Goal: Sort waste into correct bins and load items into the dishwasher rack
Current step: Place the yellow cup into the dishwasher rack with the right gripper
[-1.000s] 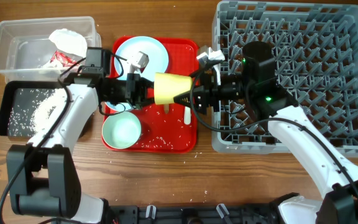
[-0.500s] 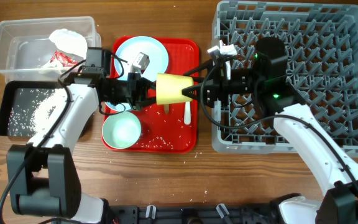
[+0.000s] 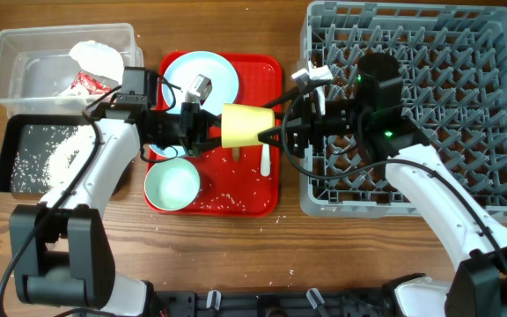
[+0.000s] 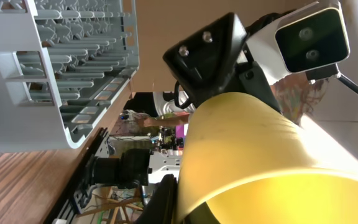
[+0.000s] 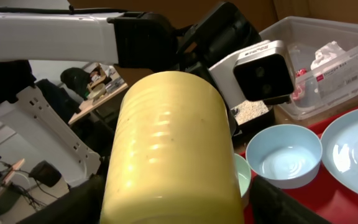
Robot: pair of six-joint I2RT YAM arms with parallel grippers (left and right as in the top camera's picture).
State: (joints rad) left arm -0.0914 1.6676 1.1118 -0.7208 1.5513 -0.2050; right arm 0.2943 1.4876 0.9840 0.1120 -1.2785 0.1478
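A small yellow cup [image 3: 243,126] lies on its side in the air above the red tray [image 3: 253,204], between both grippers. My left gripper [image 3: 211,128] is shut on the cup's rim; in the left wrist view the cup [image 4: 260,155] fills the frame at that gripper [image 4: 185,211]. My right gripper [image 3: 271,123] is open, with a finger on each side of the cup's base. In the right wrist view the cup [image 5: 173,143] sits between the fingers of that gripper [image 5: 179,205], with a slim gap on the right. The grey dishwasher rack [image 3: 429,53] stands at the right.
On the red tray are a pale blue plate [image 3: 218,75], a mint bowl [image 3: 172,185], a white spoon [image 3: 264,160] and loose rice [image 3: 227,198]. A pale blue bowl [image 5: 283,155] shows in the right wrist view. The clear tub [image 3: 25,70] holds a wrapper [image 3: 84,84] and paper [image 3: 95,57]. The black tray [image 3: 20,154] holds rice.
My right arm has drawn back to the right and up, its fingers staying at the cup's base. The cup has shifted slightly right. The left arm has stayed still.
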